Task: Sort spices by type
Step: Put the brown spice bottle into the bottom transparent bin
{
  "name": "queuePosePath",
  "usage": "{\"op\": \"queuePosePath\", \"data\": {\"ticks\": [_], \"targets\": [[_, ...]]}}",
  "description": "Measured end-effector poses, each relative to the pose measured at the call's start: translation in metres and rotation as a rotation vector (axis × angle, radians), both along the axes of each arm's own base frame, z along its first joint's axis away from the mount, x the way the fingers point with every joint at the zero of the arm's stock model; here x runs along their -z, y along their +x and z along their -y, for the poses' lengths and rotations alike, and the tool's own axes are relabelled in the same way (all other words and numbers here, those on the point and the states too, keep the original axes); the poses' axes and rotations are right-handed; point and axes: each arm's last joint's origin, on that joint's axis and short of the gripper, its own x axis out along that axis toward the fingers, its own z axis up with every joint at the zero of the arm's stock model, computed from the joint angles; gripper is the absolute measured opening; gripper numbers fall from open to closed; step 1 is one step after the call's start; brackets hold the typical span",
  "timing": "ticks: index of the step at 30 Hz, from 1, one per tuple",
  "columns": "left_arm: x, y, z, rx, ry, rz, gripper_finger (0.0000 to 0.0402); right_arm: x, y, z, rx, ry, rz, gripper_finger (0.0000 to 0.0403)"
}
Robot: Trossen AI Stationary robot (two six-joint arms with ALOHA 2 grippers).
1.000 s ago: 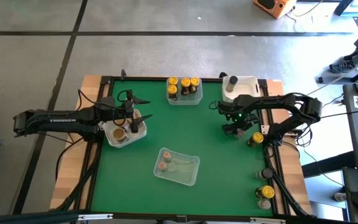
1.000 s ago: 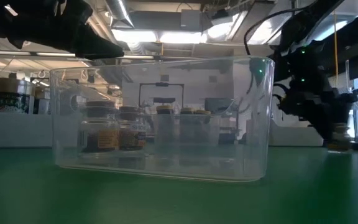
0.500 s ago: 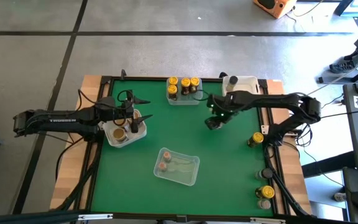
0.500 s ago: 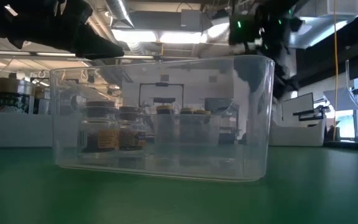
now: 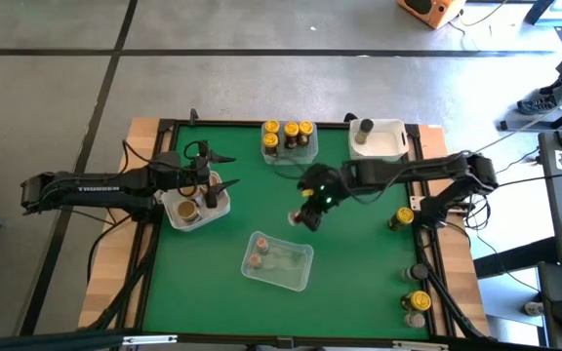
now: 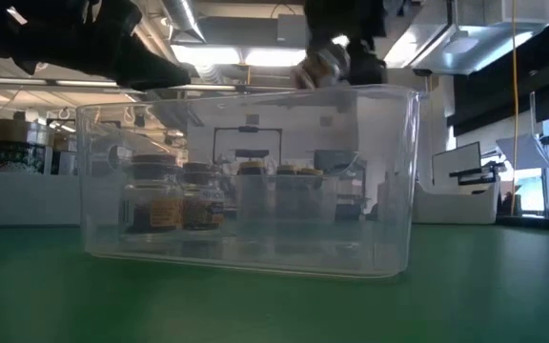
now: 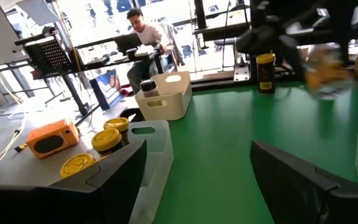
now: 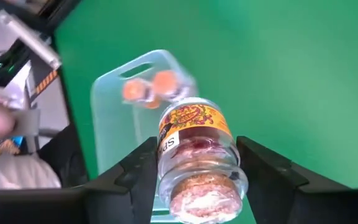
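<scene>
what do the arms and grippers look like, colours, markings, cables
Both arms are dark, near-black, slim jointed links. The left arm has white lettering along its long link and black cables looping near the left gripper. The right arm shows a small green light near the right gripper. Its fingers are flat, black and angular.

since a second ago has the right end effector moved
Yes. The right end effector, shut on a spice jar, has swung from the table's right edge toward the clear tub near the middle.
</scene>
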Motion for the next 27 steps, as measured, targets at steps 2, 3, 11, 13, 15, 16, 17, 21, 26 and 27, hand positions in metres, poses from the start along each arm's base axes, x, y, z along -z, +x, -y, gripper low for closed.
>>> {"op": "queuePosePath", "data": {"ticks": [2,3,11,13,15,16,17,21,26,27], "targets": [[-0.001,0.000,0.000,-0.001,-0.004,0.014,0.0285,-0.001,0.010,-0.011,-0.036,-0.003,0.025,0.0191],[-0.002,0.000,0.000,-0.001,-0.006,0.018,0.0285,-0.001,0.016,-0.016,-0.054,-0.005,0.038,0.0191],[-0.002,0.000,0.000,-0.001,-0.011,0.023,0.0285,0.004,0.057,-0.047,-0.187,0.012,0.034,0.0193],[-0.002,0.000,0.000,-0.002,-0.014,0.024,0.0285,0.008,0.065,-0.049,-0.214,0.025,-0.005,0.0191],[-0.002,0.000,0.000,-0.002,-0.015,0.024,0.0285,0.013,0.071,-0.053,-0.235,0.034,-0.050,0.0191],[-0.002,0.000,0.000,-0.002,-0.015,0.023,0.0285,0.016,0.073,-0.053,-0.238,0.038,-0.077,0.0191],[-0.002,0.000,0.000,-0.002,-0.017,0.025,0.0285,0.019,0.075,-0.054,-0.246,0.049,-0.112,0.0192],[-0.002,0.000,0.000,-0.002,-0.018,0.025,0.0285,0.035,0.078,-0.056,-0.262,0.112,-0.223,0.0194],[-0.002,0.000,0.000,-0.002,-0.019,0.024,0.0285,0.058,0.076,-0.060,-0.256,0.116,-0.362,0.0193],[-0.002,0.000,0.000,-0.002,-0.019,0.023,0.0285,0.062,0.077,-0.061,-0.247,0.114,-0.383,0.0194]]}}
